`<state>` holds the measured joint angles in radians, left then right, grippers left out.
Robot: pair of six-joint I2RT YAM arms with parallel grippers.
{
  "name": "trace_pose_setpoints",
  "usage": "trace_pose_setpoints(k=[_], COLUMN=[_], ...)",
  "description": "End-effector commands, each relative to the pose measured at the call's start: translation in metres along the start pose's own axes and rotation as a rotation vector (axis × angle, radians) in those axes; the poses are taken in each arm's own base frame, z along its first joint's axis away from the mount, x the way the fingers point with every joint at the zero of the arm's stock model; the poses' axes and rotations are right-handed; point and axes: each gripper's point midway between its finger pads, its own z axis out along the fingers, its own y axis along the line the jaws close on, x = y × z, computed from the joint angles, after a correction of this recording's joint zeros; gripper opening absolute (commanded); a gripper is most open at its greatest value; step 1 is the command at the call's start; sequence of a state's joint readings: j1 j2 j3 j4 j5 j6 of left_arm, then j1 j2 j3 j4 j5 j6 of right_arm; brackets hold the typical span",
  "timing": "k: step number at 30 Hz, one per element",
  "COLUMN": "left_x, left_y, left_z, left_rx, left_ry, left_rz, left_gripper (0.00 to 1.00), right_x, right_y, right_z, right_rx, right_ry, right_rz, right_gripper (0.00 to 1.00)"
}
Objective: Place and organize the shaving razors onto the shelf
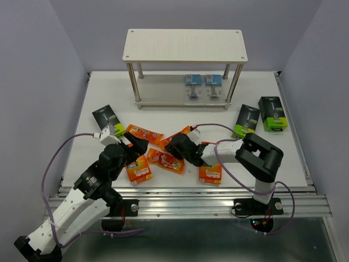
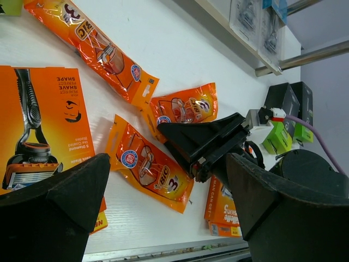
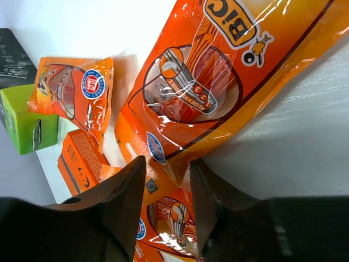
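The shelf [image 1: 185, 45] stands at the back with two clear-blue blister packs [image 1: 202, 82] on its lower board. Orange foil packets [image 1: 164, 160] and flat orange boxes [image 1: 138, 170] lie mid-table. My right gripper [image 3: 168, 169] is low over the packets. Its jaws are partly closed and straddle the corner of one orange foil packet [image 3: 207, 82], with a narrow gap still showing. The left gripper [image 2: 166, 180] hovers wide open above another foil packet [image 2: 150, 169], holding nothing. From there the right gripper [image 2: 207, 142] shows just ahead.
Black-and-green boxes lie at the left [image 1: 107, 120] and at the right [image 1: 246, 121], [image 1: 272, 113]. A third foil packet [image 1: 144, 132] and an orange box [image 1: 210, 173] sit near the arms. The two grippers are close together. The table's front edge [image 1: 185, 190] is near.
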<state>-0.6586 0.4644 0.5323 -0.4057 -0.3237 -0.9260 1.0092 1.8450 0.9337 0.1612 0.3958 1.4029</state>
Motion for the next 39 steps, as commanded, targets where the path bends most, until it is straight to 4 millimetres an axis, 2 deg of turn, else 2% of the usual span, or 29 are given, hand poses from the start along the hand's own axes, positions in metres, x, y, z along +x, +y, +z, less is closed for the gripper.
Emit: trace_pose_setpoints(k=[1, 6, 9, 12, 14, 18, 22, 23, 24, 25, 26, 29, 36, 37, 39], left_x=[-0.012, -0.014, -0.015, -0.015, -0.015, -0.017, -0.017, -0.018, -0.018, -0.019, -0.020, -0.023, -0.027, -0.028, -0.028], left_y=[-0.002, -0.002, -0.003, -0.001, -0.001, -0.002, -0.002, -0.002, -0.002, -0.002, -0.002, -0.001, -0.002, -0.002, -0.002], left_z=[-0.004, -0.004, -0.005, -0.005, -0.005, -0.006, -0.006, -0.006, -0.006, -0.006, -0.006, -0.007, -0.010, -0.011, -0.011], left_rx=[0.003, -0.001, 0.000, -0.005, -0.006, -0.006, -0.008, -0.010, -0.013, -0.015, -0.017, -0.025, -0.033, -0.033, -0.035], left_ry=[-0.048, -0.052, -0.055, -0.055, -0.055, -0.060, -0.061, -0.063, -0.065, -0.065, -0.069, -0.077, -0.088, -0.092, -0.093], left_rz=[-0.011, -0.010, -0.013, -0.011, -0.012, -0.013, -0.012, -0.011, -0.011, -0.010, -0.010, -0.010, -0.012, -0.015, -0.013], left_gripper=[0.99, 0.99, 0.99, 0.99, 0.99, 0.99, 0.99, 0.99, 0.99, 0.99, 0.99, 0.99, 0.99, 0.99, 0.99], right_x=[0.011, 0.013, 0.005, -0.006, -0.010, -0.021, -0.039, -0.041, -0.043, -0.048, -0.047, -0.046, -0.063, -0.074, -0.087], right_y=[-0.063, -0.070, -0.071, -0.069, -0.066, -0.051, -0.011, -0.011, -0.004, 0.011, 0.014, 0.026, 0.049, 0.047, 0.061], right_z=[0.010, 0.014, 0.010, 0.005, 0.002, -0.005, -0.022, -0.026, -0.031, -0.040, -0.044, -0.056, -0.057, -0.050, -0.048], right_rx=[0.182, 0.201, 0.200, 0.189, 0.181, 0.141, 0.016, -0.007, -0.039, -0.095, -0.129, -0.220, -0.398, -0.418, -0.462], right_ry=[0.005, 0.021, -0.012, -0.054, -0.070, -0.091, -0.126, -0.119, -0.123, -0.137, -0.112, -0.065, 0.036, 0.059, 0.043], right_rz=[-0.063, -0.070, -0.079, -0.093, -0.115, -0.245, -0.455, -0.571, -0.616, -0.637, -0.730, -0.854, -1.017, -1.022, -1.062], right_gripper=[0.41, 0.26, 0.17, 0.12, 0.01, 0.01, 0.01, 0.01, 0.01, 0.01, 0.01, 0.01, 0.01, 0.01, 0.01])
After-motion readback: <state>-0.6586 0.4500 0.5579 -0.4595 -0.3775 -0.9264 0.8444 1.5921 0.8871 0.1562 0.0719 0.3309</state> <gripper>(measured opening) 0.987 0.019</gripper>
